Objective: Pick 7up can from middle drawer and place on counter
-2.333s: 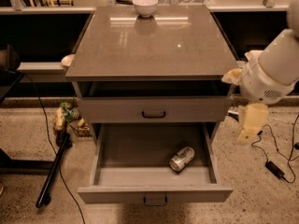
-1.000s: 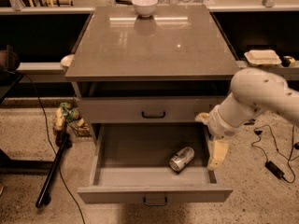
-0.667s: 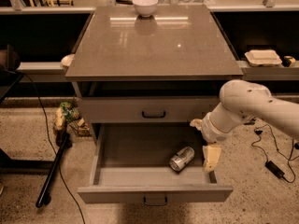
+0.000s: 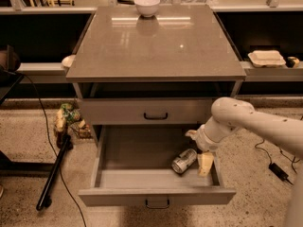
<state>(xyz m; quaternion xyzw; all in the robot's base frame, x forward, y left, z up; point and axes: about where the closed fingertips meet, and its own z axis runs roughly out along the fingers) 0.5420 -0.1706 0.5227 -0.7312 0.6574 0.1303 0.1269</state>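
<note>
Beside the 7up can (image 4: 184, 161), hand (image 4: 205, 165)

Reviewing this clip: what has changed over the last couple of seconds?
The tool came down and leftward from beside the cabinet into the open middle drawer, ending just right of the 7up can. The can lies on its side where it was; the white bowl on the counter is unmoved.

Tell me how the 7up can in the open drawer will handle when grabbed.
The 7up can lies on its side on the middle drawer floor, so a nudge probably rolls it. Its smooth metal may slip. The hand is close beside it, inside the drawer.
</note>
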